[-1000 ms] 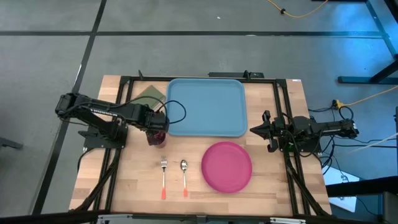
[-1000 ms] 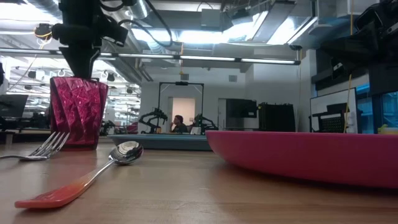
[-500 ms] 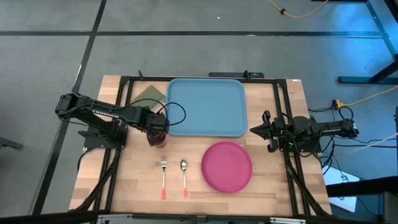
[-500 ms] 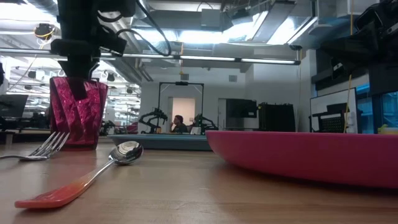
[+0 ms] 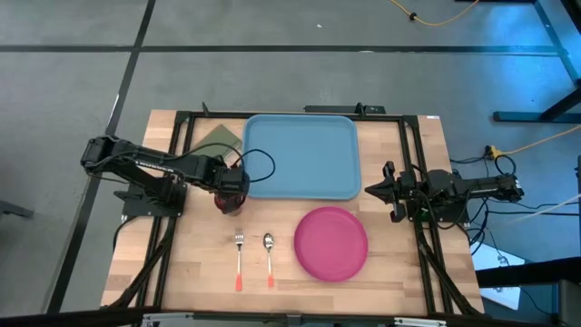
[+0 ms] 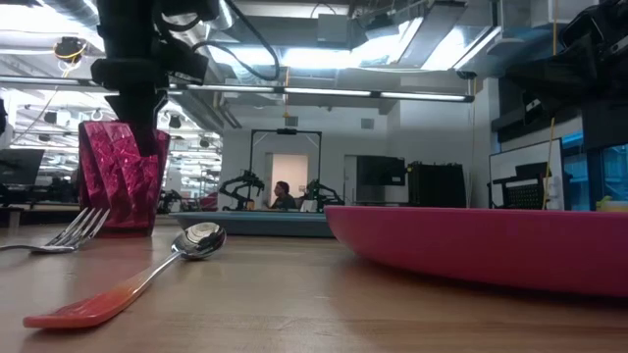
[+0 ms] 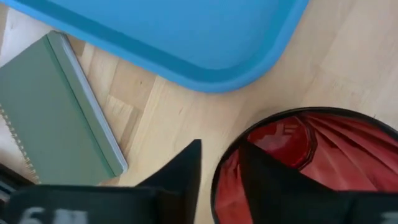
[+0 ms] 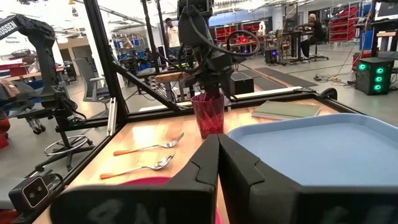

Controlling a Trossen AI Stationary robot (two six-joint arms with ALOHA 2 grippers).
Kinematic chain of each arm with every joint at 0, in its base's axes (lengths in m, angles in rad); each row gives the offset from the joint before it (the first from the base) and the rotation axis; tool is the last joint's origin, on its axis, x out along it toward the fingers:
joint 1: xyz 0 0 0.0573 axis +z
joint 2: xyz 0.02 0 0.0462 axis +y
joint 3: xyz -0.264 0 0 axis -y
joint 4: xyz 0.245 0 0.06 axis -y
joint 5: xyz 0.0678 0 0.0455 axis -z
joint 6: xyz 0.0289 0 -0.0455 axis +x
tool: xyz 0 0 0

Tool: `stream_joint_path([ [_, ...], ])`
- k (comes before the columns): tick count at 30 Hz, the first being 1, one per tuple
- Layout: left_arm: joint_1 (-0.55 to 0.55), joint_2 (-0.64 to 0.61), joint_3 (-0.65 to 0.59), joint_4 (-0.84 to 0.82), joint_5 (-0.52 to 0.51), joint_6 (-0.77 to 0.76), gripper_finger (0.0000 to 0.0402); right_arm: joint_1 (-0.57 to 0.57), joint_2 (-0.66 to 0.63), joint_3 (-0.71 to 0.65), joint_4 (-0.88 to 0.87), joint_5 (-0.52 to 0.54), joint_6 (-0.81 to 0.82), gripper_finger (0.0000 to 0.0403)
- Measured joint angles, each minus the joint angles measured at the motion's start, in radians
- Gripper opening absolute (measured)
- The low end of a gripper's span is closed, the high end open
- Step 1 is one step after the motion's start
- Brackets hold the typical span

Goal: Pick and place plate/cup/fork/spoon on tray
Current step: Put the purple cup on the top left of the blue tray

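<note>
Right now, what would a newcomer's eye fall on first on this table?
The big magenta plate near the front and the empty blue tray behind it. Next, the left gripper over the red cup off the tray's front-left corner, one finger inside the rim and one outside. The fork and spoon lie side by side left of the plate.

Left claw (image 5: pixel 232 183) points down, fingers apparently parted; right claw (image 5: pixel 370 190) closed.
</note>
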Motion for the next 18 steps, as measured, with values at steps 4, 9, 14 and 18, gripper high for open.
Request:
stream_joint_path([
  [4, 0.0, 0.0, 0.0, -0.001, 0.0, 0.0, 0.0041, 0.0, 0.0, 0.0, 0.0, 0.001, 0.0, 0.0014],
  [9, -0.001, -0.003, 0.004, 0.005, 0.003, -0.009, 0.0011, 0.0, 0.0, 0.0, 0.0, 0.002, 0.0, 0.0014],
  [14, 0.0, -0.008, 0.003, 0.005, 0.007, -0.009, 0.001, 0.0, 0.0, 0.0, 0.0, 0.002, 0.0, 0.0014],
  [18, -0.001, -0.008, 0.04, -0.015, 0.009, -0.002, 0.0006, 0.0, 0.0, 0.0, 0.001, 0.002, -0.001, 0.0014],
])
